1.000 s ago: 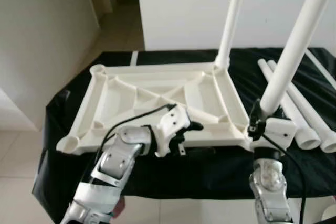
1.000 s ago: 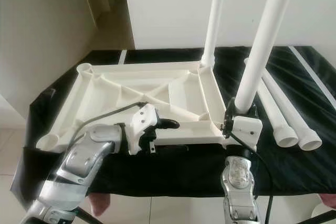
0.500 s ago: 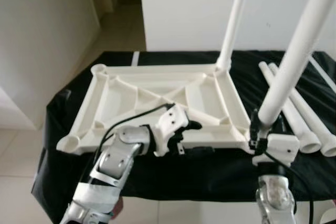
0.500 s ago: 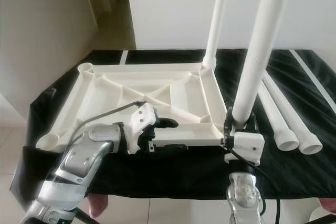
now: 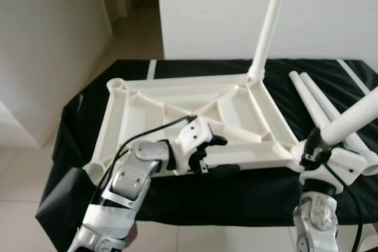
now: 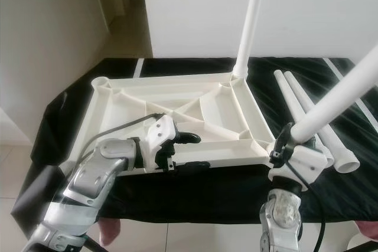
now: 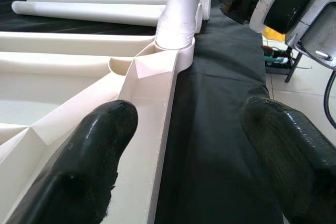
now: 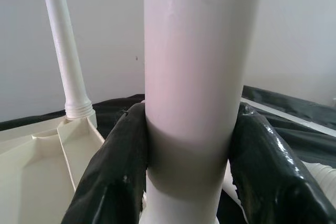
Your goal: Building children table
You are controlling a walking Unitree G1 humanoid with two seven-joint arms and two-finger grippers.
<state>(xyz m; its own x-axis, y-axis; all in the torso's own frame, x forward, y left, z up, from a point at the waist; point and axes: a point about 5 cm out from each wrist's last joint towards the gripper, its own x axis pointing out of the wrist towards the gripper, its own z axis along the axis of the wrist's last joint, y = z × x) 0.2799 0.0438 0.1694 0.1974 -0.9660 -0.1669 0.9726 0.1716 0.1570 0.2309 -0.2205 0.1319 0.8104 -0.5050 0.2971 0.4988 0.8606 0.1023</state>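
Note:
The white table top (image 5: 147,95) lies upside down on a table under a black cloth (image 5: 195,196). One white leg (image 5: 270,22) stands upright in its far right corner. My right gripper (image 5: 313,146) is shut on a second leg (image 5: 354,119) just above the near right corner. This leg leans far to the right, and its foot sits at the corner socket (image 7: 176,40). My left gripper (image 5: 221,154) is open and straddles the near rim of the table top, one finger (image 7: 100,145) inside the rim and the other outside over the cloth.
Two loose white legs (image 5: 313,95) lie side by side on the cloth to the right of the table top. The cloth's near left corner (image 5: 65,187) hangs off the table edge. A white wall stands behind, and tiled floor lies below in front.
The leg in my right gripper has tipped from nearly upright to leaning far right. The table top's near right corner has slid right with it. My left gripper has stayed put.

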